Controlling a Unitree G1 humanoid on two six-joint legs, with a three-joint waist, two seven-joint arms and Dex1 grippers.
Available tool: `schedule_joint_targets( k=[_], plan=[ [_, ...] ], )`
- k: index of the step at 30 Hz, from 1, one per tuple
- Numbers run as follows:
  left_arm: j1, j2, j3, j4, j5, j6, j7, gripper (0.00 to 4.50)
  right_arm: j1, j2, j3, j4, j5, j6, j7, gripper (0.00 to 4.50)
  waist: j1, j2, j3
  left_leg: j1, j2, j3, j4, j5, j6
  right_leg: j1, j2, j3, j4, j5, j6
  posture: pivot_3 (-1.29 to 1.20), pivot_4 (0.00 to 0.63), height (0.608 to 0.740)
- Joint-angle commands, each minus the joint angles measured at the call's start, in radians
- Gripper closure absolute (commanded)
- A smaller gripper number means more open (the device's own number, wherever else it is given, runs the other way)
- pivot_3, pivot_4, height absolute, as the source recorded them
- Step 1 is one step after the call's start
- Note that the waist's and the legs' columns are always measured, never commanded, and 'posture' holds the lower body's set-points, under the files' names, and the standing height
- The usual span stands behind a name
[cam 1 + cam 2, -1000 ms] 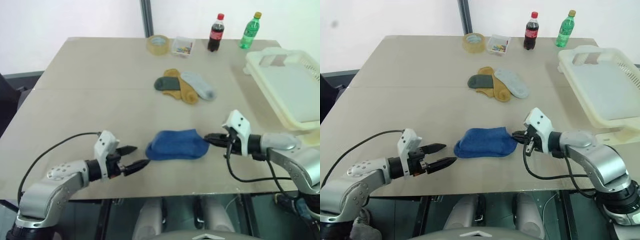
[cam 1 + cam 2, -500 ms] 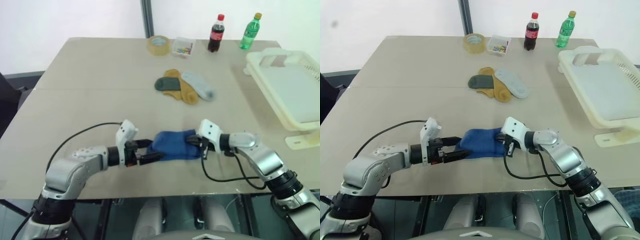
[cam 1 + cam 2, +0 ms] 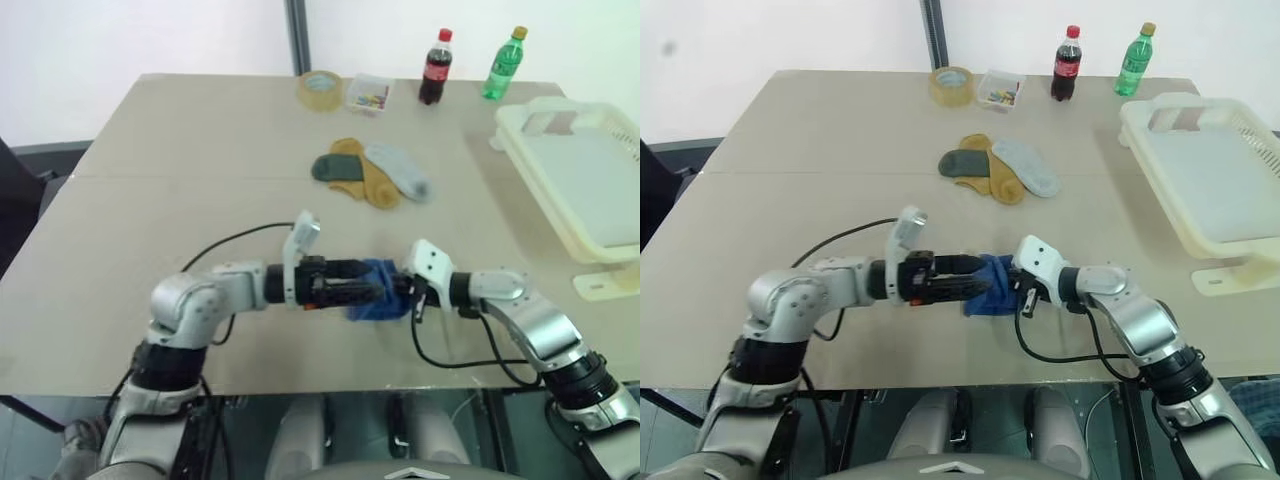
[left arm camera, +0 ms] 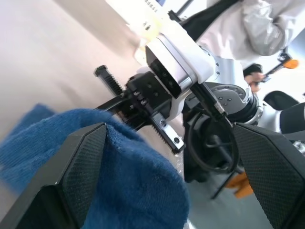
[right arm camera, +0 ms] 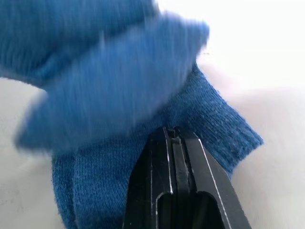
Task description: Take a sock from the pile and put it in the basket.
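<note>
Since a second ago your left arm has swung in across the table, so the left gripper (image 3: 372,293) now reaches the blue sock (image 3: 383,300) from the robot's left; before, it hung short of the sock's toe end. Your right gripper (image 3: 1015,290) has moved in too, toward the middle, and the sock that lay flat and stretched out is now bunched into a small lump between the two grippers.

Look at the left wrist view: the left fingers (image 4: 78,167) stand spread wide, one on each side of the blue fabric, with the sock pushed up between them — not squeezed. Your right gripper is clamped on the sock's ribbed cuff; in the right wrist view its fingers (image 5: 174,186) are pressed together on the knit.

You'll find the sock near the front edge of the table (image 3: 180,190), well apart from the basket (image 3: 590,190), which sits at the robot's right. The rest of the pile (image 3: 370,172) — dark green, mustard and light grey socks — lies farther back near the table's middle, untouched.
</note>
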Motion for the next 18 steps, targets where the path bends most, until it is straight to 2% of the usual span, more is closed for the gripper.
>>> schedule_joint_targets(
  k=[1,5,10,13,16,18],
  plan=[
    [-0.026,-0.016,-0.024,0.026,0.038,-0.039,-0.011,0.00,0.026,-0.009,-0.026,-0.026,0.006,0.024,-0.010,4.42,0.000,0.000,0.000,0.000,0.000,0.000,0.000,0.000,0.000,0.000,0.000,0.000,0.000,0.000,0.000,0.00,0.150,0.740],
    [-0.006,0.018,-0.010,0.010,0.052,-0.040,-0.018,0.00,0.036,-0.003,-0.032,-0.040,0.008,0.035,-0.023,4.42,-0.002,0.000,0.000,0.000,0.000,0.000,0.000,0.000,0.000,0.000,0.000,0.000,0.000,0.000,0.000,0.00,0.150,0.740],
    [0.073,0.164,0.086,-0.061,-0.012,0.026,-0.054,0.00,0.040,0.000,-0.030,-0.038,0.005,0.033,-0.026,4.42,-0.013,0.000,0.000,0.000,0.001,0.000,0.000,0.000,0.000,0.000,0.000,0.000,0.000,0.000,0.000,0.00,0.150,0.740],
    [0.127,0.249,0.098,-0.117,-0.059,0.066,-0.120,0.00,0.036,0.003,-0.028,-0.029,0.005,0.029,-0.023,4.42,-0.012,0.000,0.000,0.000,0.001,0.000,0.000,0.000,0.000,0.000,0.000,0.000,0.000,0.000,-0.001,0.00,0.150,0.740],
    [0.126,0.235,0.053,-0.137,-0.062,0.058,-0.132,0.00,0.032,0.004,-0.027,-0.017,0.004,0.022,-0.019,4.42,-0.006,0.000,0.000,0.000,0.001,0.000,0.000,0.000,0.000,0.000,-0.001,0.000,0.000,-0.002,-0.004,0.00,0.150,0.740],
    [0.081,0.161,0.011,-0.114,-0.051,0.049,-0.109,0.00,0.029,0.005,-0.030,-0.023,0.008,0.028,-0.019,4.42,-0.002,0.000,0.000,0.000,0.001,-0.001,0.000,0.000,0.000,0.000,-0.001,-0.001,0.000,-0.002,-0.004,0.00,0.150,0.740]
  ],
)
